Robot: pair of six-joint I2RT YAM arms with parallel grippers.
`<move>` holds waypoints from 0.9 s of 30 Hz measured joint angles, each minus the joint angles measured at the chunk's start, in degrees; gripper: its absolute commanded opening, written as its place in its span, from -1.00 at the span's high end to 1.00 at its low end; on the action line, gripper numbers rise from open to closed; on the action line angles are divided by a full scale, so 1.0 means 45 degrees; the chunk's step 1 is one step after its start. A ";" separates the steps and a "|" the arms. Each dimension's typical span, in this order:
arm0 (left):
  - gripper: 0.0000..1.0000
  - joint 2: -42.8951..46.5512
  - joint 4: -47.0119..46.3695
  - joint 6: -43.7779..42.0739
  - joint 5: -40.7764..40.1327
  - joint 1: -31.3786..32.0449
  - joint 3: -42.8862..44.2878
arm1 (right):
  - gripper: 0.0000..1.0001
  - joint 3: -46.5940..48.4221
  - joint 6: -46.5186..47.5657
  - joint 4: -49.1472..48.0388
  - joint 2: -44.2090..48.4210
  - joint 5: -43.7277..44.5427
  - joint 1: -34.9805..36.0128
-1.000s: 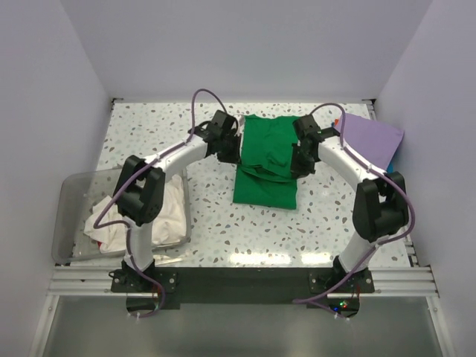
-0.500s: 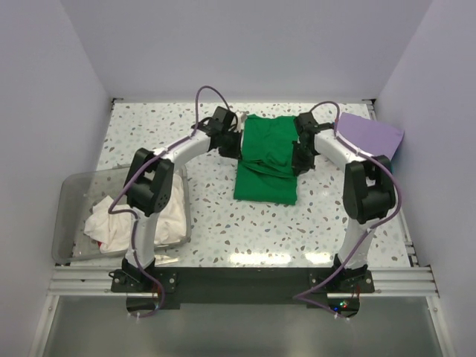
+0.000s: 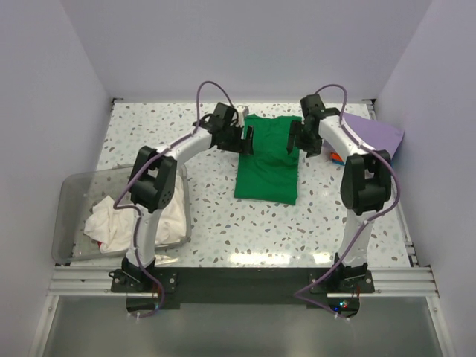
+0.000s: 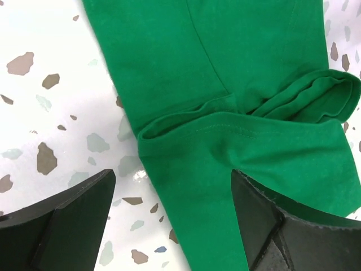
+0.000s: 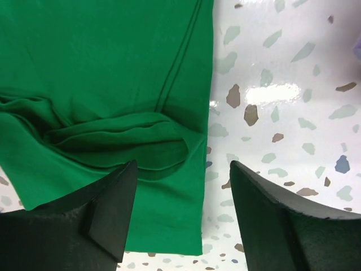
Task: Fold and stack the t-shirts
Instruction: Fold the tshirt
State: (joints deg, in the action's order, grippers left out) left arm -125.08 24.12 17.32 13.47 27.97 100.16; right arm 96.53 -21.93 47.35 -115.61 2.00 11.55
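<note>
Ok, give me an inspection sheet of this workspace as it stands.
Surface: speckled white table, glossy, no spills seen.
Job's things: green t-shirt lies flat at mid-rear, narrow, with folded layers at both side edges; lavender t-shirt folded at right rear; white t-shirts crumpled in the clear bin, near left.
Clutter: small red and blue thing beside the lavender t-shirt, too hidden to identify.
Claws: left claw open over the green t-shirt's left edge; right claw open over its right edge; neither holds cloth.
Cables: purple cables loop above both arms, clear of the cloth.
Surroundings: plain pale walls; metal rail at the near edge.
</note>
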 measured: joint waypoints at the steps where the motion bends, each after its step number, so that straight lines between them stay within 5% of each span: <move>1: -0.77 0.0102 -0.0068 0.0005 -0.0063 -0.0005 -0.0165 | -0.42 0.0102 0.0000 -0.0015 0.0039 -0.0015 -0.0024; 8: -0.67 0.2667 -0.0991 0.0223 -0.0146 -0.0049 -0.3779 | -0.38 -0.1389 -0.0097 -0.0364 0.1438 -0.1112 -0.0073; 14: -0.56 0.4211 -0.1885 0.0845 0.0398 -0.0044 -0.6159 | -0.03 -0.4425 -0.0389 -0.0826 0.3502 -0.1991 -0.0073; 27: -0.54 0.4775 -0.2472 0.1540 0.0520 0.0510 -0.8296 | 0.31 -0.8335 -0.1010 -0.2040 0.4896 -0.2788 -0.0073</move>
State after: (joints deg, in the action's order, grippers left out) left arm -103.59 12.99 24.25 15.81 30.26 62.83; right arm 59.02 -26.48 38.17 -93.58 -10.55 11.22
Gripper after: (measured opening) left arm 0.775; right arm 0.363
